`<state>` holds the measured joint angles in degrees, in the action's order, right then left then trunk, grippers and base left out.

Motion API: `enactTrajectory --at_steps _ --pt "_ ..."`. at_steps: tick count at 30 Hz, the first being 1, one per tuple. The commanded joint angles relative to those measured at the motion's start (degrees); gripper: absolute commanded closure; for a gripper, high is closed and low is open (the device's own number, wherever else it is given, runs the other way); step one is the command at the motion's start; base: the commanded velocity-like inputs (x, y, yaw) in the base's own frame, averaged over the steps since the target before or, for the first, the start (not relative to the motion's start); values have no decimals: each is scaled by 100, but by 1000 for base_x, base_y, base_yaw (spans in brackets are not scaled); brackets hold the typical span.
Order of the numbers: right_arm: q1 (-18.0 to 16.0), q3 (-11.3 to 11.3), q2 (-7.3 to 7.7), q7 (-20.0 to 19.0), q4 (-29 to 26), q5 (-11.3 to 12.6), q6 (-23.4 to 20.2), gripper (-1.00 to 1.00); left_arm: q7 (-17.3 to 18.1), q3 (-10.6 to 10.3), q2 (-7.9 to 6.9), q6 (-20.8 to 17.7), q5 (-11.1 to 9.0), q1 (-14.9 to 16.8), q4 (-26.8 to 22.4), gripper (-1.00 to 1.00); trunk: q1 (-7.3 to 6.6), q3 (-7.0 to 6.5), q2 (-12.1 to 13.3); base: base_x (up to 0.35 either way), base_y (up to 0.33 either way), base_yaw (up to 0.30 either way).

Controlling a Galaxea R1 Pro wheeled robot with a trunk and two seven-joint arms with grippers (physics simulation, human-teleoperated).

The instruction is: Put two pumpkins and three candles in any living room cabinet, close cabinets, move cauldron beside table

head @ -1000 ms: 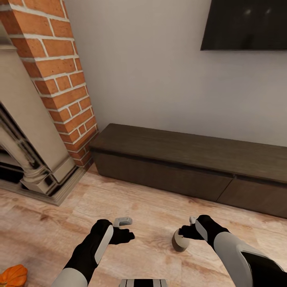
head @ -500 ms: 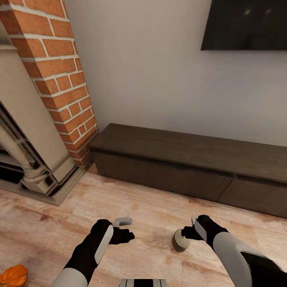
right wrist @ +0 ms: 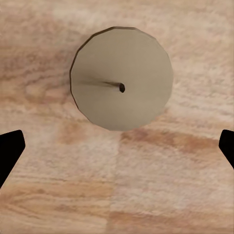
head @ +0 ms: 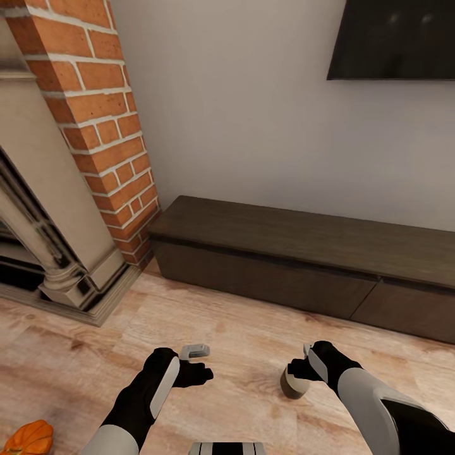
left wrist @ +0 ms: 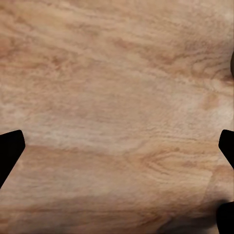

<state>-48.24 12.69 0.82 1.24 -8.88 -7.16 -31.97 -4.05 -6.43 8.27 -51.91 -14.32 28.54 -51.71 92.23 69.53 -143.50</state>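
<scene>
A tan candle (head: 291, 383) stands upright on the wood floor just under my right gripper (head: 296, 368). In the right wrist view I look straight down on the candle's flat top (right wrist: 122, 78) with its small wick hole. It lies off the line between the fingers, and the right gripper (right wrist: 117, 151) is open and apart from it. My left gripper (head: 197, 374) hangs open over bare floor (left wrist: 117, 97). An orange pumpkin (head: 28, 437) lies on the floor at the lower left corner. The long dark-brown cabinet (head: 303, 265) runs along the wall with its drawer fronts shut.
A brick chimney (head: 104, 126) and a pale fireplace surround (head: 50, 240) stand left of the cabinet. A dark TV (head: 392, 38) hangs on the wall above. Wood floor (head: 240, 328) stretches between me and the cabinet.
The whole view has shifted a little to the right, so the camera has moved. Both grippers keep their pose, and the candle stays on the floor.
</scene>
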Motion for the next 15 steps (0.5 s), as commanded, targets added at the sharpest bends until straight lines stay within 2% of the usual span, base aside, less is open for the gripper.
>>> enactTrajectory --at_steps 1,9,15 --pt "-2 49 -3 -1 -9 -57 -29 -100 -43 -7 -1 -21 -50 2 -5 -100 -1 4 -2 0 13 0" --pt "-2 49 -3 -1 -9 -57 -29 -100 -42 -7 -1 -21 -51 2 -5 -100 -1 4 -2 0 7 0" --pt "-2 49 -3 -3 -9 -57 -29 -100 -43 -7 0 -21 -53 2 -5 -100 -1 4 -2 29 154 0"
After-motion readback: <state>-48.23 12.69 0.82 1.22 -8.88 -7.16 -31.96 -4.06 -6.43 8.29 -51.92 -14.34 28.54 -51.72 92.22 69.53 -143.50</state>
